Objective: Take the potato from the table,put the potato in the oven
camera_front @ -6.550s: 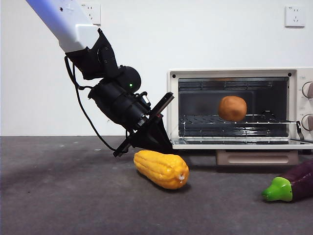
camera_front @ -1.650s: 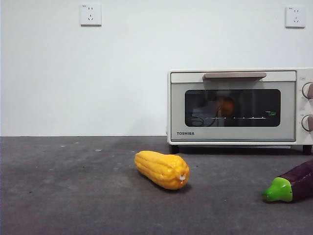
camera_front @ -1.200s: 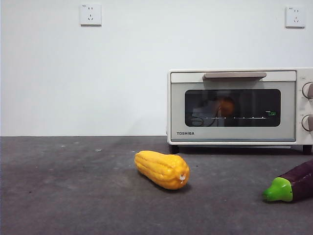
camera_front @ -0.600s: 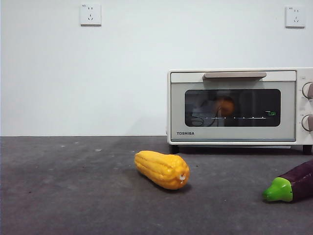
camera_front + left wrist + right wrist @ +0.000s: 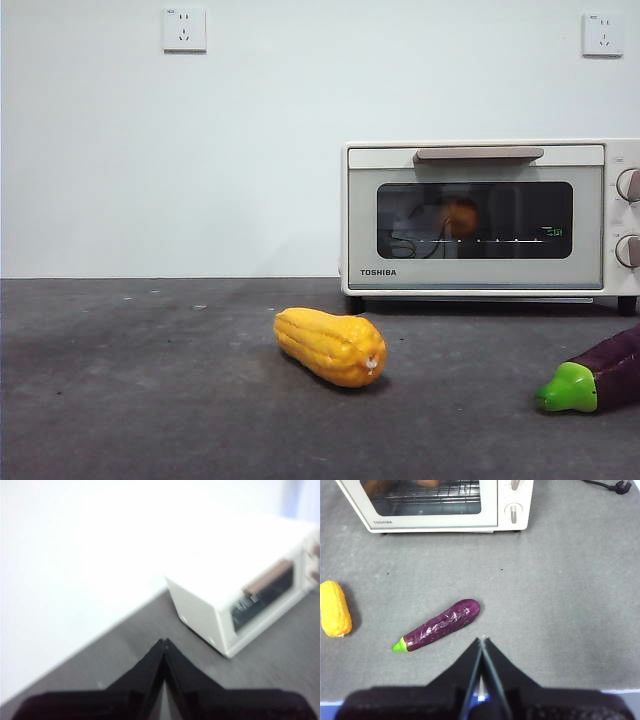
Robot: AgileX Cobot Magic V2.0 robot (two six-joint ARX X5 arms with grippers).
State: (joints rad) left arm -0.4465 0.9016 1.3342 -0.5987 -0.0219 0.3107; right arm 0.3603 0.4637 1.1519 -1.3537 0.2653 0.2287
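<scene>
Potato [image 5: 461, 215] sits inside shut oven [image 5: 480, 220], pincers well apart.

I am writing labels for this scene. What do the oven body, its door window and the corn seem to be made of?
The oven body looks like painted metal, cream with a slight sheen; plastic cannot be ruled out. Its door window looks like dark glass: it shows reflections, and the potato shows dimly through it. The corn looks like moulded plastic or rubber, evenly yellow with a soft gloss, probably a toy.
</scene>
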